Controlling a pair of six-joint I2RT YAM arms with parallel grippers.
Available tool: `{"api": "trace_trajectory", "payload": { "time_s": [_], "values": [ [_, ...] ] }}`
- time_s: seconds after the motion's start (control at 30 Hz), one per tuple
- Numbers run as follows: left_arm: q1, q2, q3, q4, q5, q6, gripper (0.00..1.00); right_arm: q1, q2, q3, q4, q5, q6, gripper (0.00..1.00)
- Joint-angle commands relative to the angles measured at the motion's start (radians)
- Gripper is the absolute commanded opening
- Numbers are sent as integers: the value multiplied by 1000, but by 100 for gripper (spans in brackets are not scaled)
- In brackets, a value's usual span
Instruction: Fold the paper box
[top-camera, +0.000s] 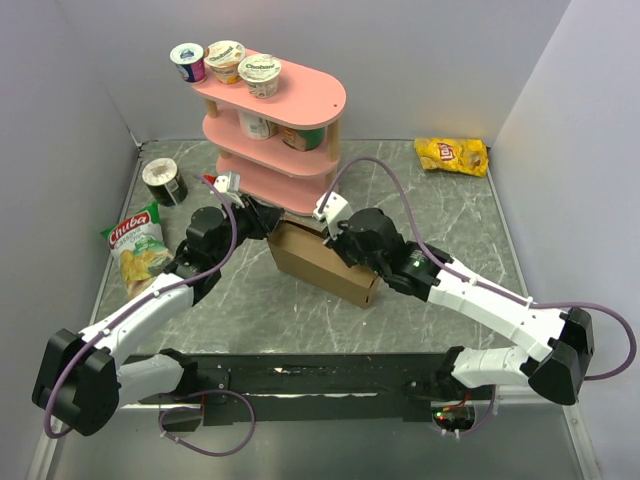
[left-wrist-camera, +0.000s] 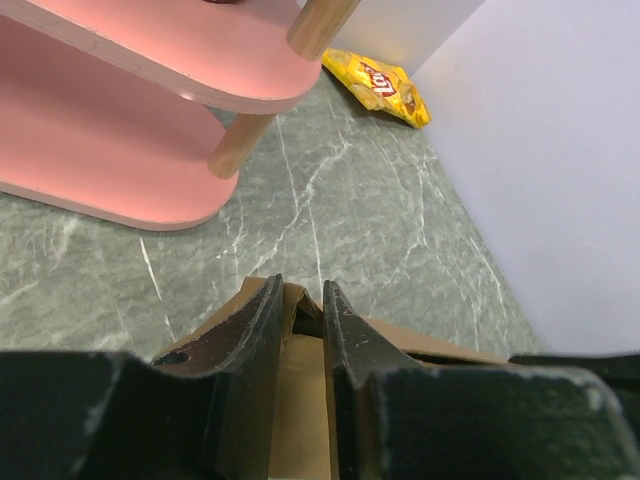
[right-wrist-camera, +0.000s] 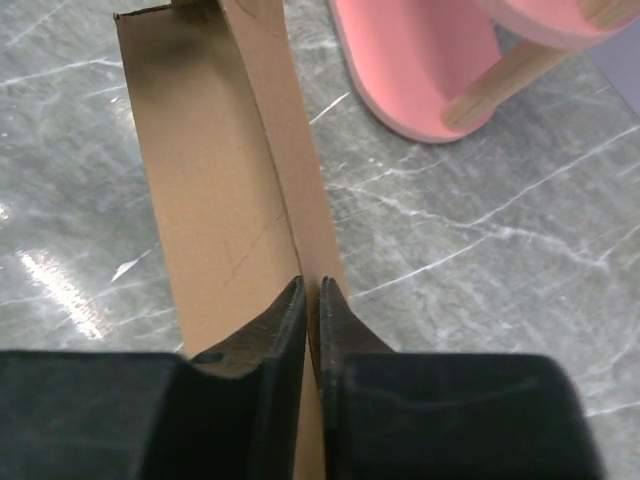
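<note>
The paper box (top-camera: 322, 266), plain brown cardboard and partly formed, is held up above the marble table just in front of the pink shelf. My left gripper (top-camera: 268, 222) grips its left end; in the left wrist view the gripper (left-wrist-camera: 302, 290) is shut on a folded flap of the box (left-wrist-camera: 296, 410) that fills the gap between the jaws. My right gripper (top-camera: 336, 240) comes in from the right over the far wall. In the right wrist view the gripper (right-wrist-camera: 311, 285) pinches the thin upright wall of the box (right-wrist-camera: 215, 180), jaws nearly touching.
A three-tier pink shelf (top-camera: 285, 110) stands right behind the box, with yogurt cups (top-camera: 228, 62) on top. A yellow chip bag (top-camera: 452, 155) lies back right, a green chip bag (top-camera: 138, 250) at left, and a dark can (top-camera: 165, 182) back left. Walls enclose the table.
</note>
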Motion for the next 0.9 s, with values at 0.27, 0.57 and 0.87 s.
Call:
{"api": "trace_trajectory", "payload": {
  "time_s": [0.27, 0.57, 0.87],
  "values": [
    [-10, 88, -112, -359, 2, -8, 13, 207, 12, -156, 169, 265, -84, 3],
    [-10, 35, -180, -360, -38, -91, 11, 241, 27, -167, 186, 380, -82, 2],
    [-9, -35, -136, -350, -67, -65, 56, 239, 40, -125, 128, 391, -10, 3]
  ]
}}
